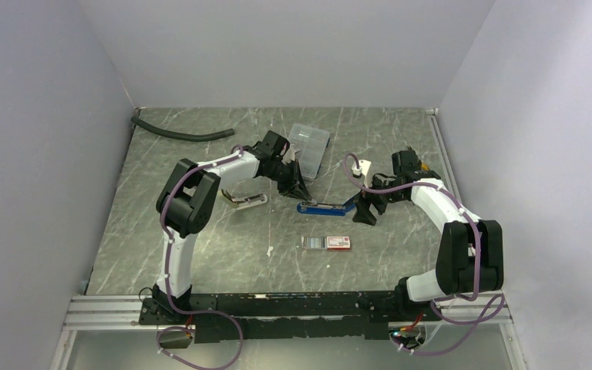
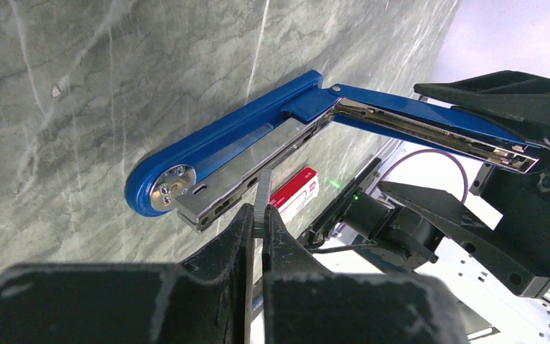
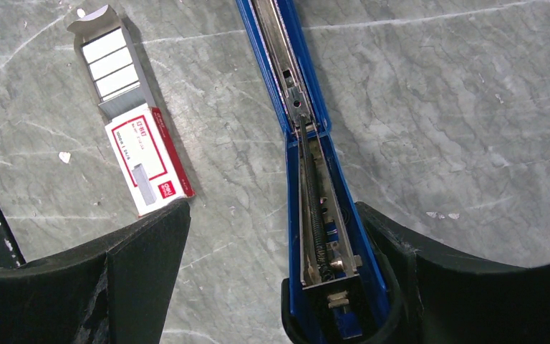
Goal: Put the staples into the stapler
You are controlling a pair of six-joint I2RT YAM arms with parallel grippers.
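Left wrist view: a thin silvery-grey staple strip (image 2: 262,192) is clamped edge-on between the closed fingers (image 2: 286,251) of the left gripper (image 2: 261,223). The free end of the strip is seen at the near edge of the silver magazine channel of the blue hinged stapler (image 2: 243,140). Whether strip and channel touch cannot be told. The stapler is laid open on the grey-green marbled table (image 2: 64,122), with its top arm swung away from the base toward the right gripper (image 2: 515,165).

Right wrist view: the right gripper (image 3: 272,211) is spread wide. The blue top arm, with its spring exposed, lies between the fingers against the finger at the right of that view; the other finger is well apart from it. The near end of the arm is cut off by the lower frame edge.

A small white cardboard box with a red end (image 3: 148,161) lies beside the stapler, apart from it. A dark grey tray (image 3: 122,107) is drawn out of it, holding further staple strips (image 3: 106,46).

Top external view: both grippers are positioned at the stapler near the table centre. A clear plastic compartment case (image 1: 311,145) is partly hidden behind the left gripper. A black curved hose (image 1: 181,133) lies at the far left. A small silvery object (image 1: 245,201) under the left arm cannot be made out.
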